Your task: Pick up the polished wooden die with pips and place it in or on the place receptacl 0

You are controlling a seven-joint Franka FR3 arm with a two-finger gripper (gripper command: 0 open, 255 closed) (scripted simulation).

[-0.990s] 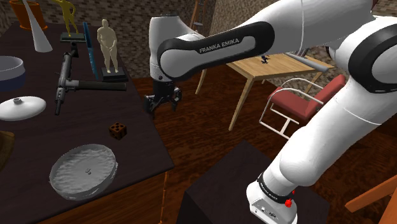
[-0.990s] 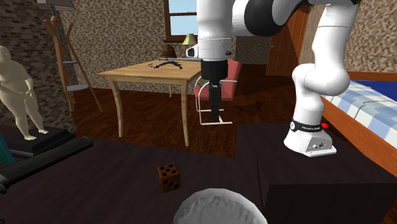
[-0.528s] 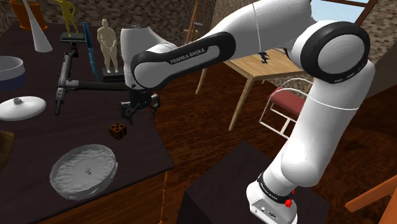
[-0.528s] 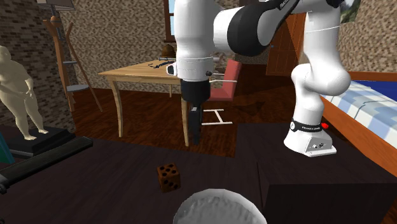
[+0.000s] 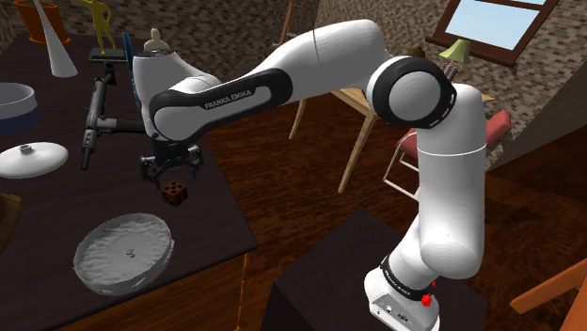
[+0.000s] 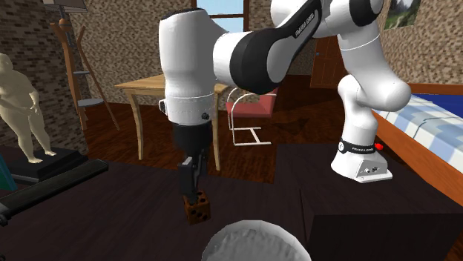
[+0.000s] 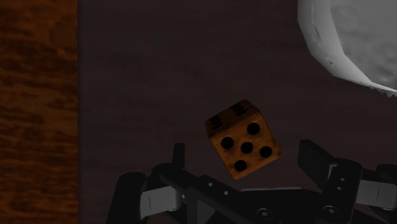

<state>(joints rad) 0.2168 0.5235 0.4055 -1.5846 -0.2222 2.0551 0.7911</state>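
Dark table, die, grey dish, white lid

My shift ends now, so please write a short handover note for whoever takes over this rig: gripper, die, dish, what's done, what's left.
Gripper: open, hovering just above the die, one finger on either side, not touching it.
Die: on the dark table, near the grey dish.
Done: the approach only; nothing is grasped.
Left: lower, close on the die, lift it, set it in the dish.

Die: upper part hidden behind the gripper, second exterior view.
Dish: cut by that view's bottom edge.
Statue: mostly behind the arm, shoulder view.
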